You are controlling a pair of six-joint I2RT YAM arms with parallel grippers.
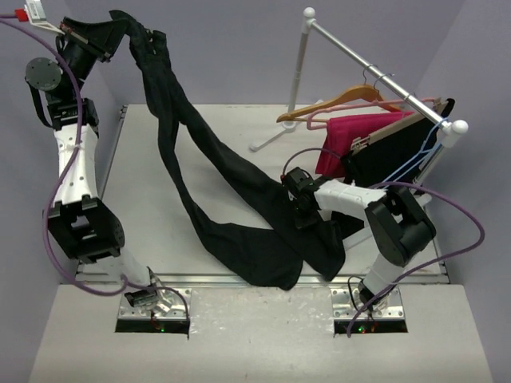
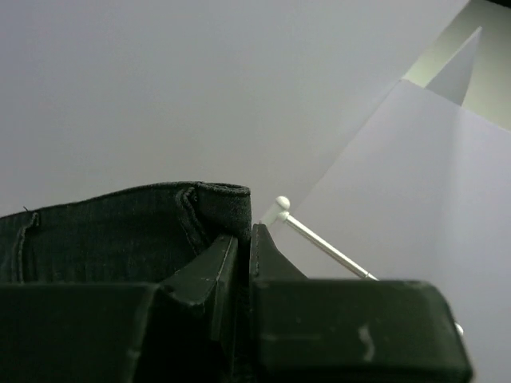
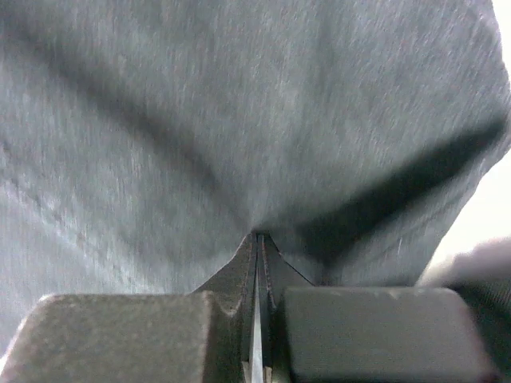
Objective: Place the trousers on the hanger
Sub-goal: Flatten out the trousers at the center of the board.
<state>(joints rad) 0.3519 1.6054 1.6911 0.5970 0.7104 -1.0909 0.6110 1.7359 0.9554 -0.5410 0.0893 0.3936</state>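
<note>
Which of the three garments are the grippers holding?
The long black trousers, pinched by the left gripper up high and the right gripper lower; the magenta garment and the other black garment hang on the rack.

The long black trousers (image 1: 231,207) are seen to be of soft, matt cloth; a fine weave and stitched seams are shown in the wrist views. The tan coat hanger (image 1: 319,106) is made of smooth, faintly glossy wood and is fitted with a silver metal hook. The white clothes rail (image 1: 351,47) is finished smooth and glossy. The magenta-pink garment (image 1: 351,136) is of matt cloth. The pale worktop (image 1: 144,183) is smooth and matt. The jaws of the left gripper (image 2: 243,239) are formed of matt black plastic, lightly scuffed.
</note>
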